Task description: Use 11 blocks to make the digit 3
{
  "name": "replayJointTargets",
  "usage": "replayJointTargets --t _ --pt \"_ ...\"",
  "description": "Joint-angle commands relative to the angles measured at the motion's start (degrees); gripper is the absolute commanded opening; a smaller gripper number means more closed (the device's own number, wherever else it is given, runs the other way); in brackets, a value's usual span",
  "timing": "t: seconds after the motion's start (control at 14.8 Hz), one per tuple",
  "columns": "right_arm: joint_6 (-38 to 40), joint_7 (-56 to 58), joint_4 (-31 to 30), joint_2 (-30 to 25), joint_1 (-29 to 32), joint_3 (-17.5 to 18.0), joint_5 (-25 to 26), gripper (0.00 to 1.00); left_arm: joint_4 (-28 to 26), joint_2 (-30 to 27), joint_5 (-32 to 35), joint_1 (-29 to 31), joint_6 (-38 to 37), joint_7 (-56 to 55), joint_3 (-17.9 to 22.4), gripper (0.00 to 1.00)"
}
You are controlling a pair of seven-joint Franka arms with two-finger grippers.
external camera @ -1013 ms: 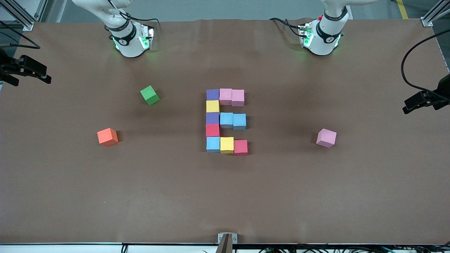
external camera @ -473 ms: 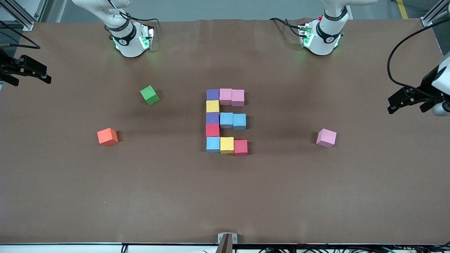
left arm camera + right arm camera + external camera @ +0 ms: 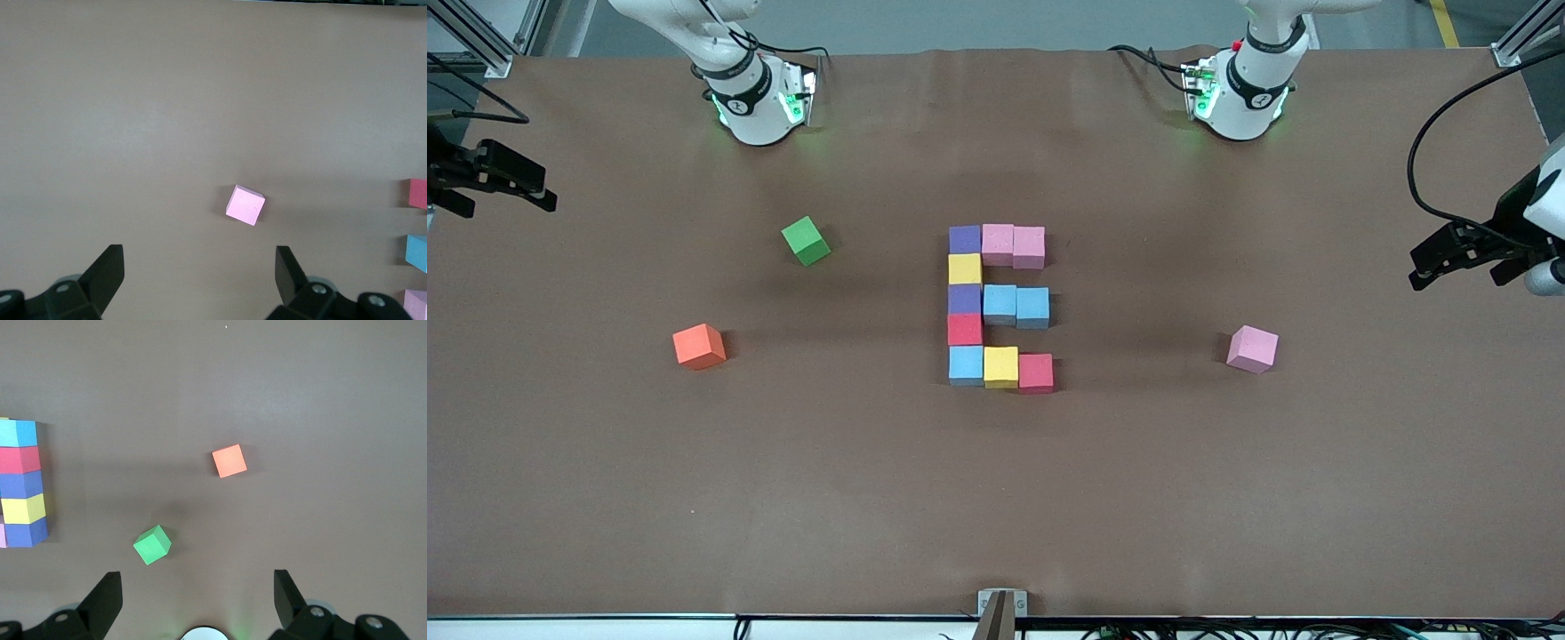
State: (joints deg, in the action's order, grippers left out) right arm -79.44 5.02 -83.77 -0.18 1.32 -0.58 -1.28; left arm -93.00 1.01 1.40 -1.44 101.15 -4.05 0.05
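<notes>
Got the blocks [image 3: 1000, 304] packed edge to edge dead center of the front frame: one column with three short rows sticking out toward the left arm's end. Also spotting a loose pink cube [image 3: 1252, 348] at mid-height toward the left arm's end, well apart from the group. Green cube [image 3: 806, 240] and orange cube [image 3: 699, 346] sitting toward the right arm's end, green higher in the frame. Left gripper [image 3: 200, 257] hanging at the frame edge above that pink cube's height, spread wide, holding nothing. Same for right gripper [image 3: 198, 581], parked at the other edge, upper part of the frame.
</notes>
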Motion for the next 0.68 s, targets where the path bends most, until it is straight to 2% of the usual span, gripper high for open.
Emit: replayJointTargets --t 0.0,0.61 --pt "0.33 0.52 -0.69 -1.14 0.17 0.14 -0.39 1.0 0.72 -0.39 -1.04 1.35 -0.34 0.79 -0.85 1.0" --pt "0.33 0.52 -0.69 -1.14 0.17 0.14 -0.48 1.0 1.24 -1.8 -0.7 1.26 -0.78 1.06 -0.93 1.0"
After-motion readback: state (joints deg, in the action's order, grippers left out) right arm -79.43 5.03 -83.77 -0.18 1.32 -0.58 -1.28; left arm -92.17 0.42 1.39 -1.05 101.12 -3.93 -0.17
